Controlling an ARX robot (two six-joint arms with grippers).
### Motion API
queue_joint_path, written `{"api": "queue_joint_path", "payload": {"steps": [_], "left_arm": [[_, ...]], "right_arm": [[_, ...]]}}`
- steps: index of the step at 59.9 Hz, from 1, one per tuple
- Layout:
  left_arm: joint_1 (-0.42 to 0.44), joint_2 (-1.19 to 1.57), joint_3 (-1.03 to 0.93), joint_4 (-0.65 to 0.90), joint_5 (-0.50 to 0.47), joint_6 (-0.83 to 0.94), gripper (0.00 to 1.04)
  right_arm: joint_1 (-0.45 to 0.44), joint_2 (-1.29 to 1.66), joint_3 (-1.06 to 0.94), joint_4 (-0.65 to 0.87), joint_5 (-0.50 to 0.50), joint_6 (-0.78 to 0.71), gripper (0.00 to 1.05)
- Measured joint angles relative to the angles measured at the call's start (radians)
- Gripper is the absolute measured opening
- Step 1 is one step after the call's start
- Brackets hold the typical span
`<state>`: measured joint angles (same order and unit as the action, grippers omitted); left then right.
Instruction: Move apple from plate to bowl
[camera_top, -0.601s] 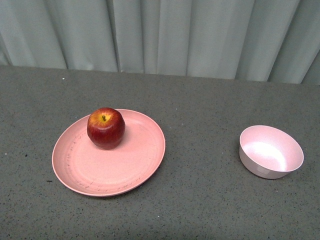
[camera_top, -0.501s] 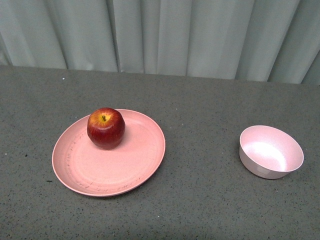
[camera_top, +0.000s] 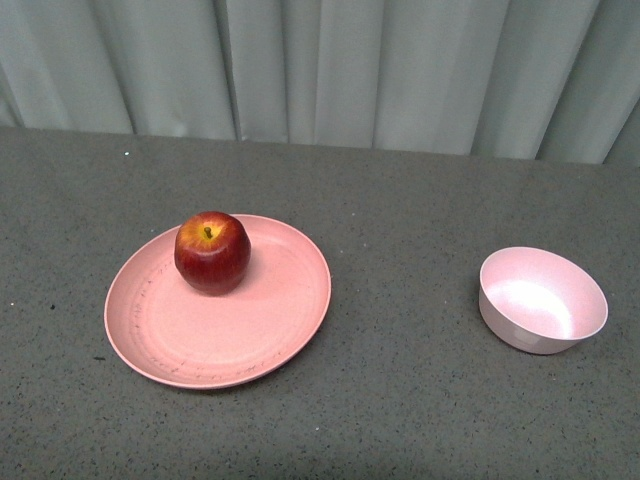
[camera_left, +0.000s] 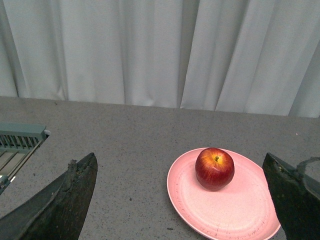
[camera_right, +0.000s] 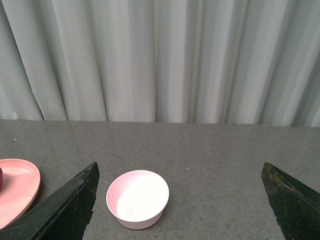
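A glossy dark-red apple (camera_top: 212, 252) with a yellow patch at its stem sits upright on the back left part of the salmon-pink speckled plate (camera_top: 250, 320). The small pale-pink bowl (camera_top: 542, 299) stands empty to the right, well apart from the plate. Neither arm shows in the front view. In the left wrist view the apple (camera_left: 214, 168) and plate (camera_left: 225, 210) lie ahead of my left gripper (camera_left: 182, 200), whose fingers are spread wide, holding nothing. In the right wrist view my right gripper (camera_right: 180, 200) is open too, the bowl (camera_right: 137, 198) beyond it near one finger.
Everything rests on a dark grey speckled table (camera_top: 400, 400) with a pale curtain (camera_top: 320, 70) behind it. A grey-green slatted rack (camera_left: 17, 145) shows at the edge of the left wrist view. The plate's rim (camera_right: 17, 190) shows at the edge of the right wrist view.
The apple, plate and bowl have shifted a few pixels upward together in the front view, which looks like a small camera movement. Nothing on the table has moved.
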<state>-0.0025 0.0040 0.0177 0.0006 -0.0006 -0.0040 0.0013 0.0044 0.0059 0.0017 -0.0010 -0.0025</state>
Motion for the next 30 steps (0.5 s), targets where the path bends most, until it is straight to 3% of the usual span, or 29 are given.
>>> {"api": "queue_joint_path", "payload": {"steps": [30], "left_arm": [[0.000, 0.000, 0.000, 0.000, 0.000, 0.000, 0.98]], "right_arm": [[0.000, 0.000, 0.000, 0.000, 0.000, 0.000, 0.95]]}}
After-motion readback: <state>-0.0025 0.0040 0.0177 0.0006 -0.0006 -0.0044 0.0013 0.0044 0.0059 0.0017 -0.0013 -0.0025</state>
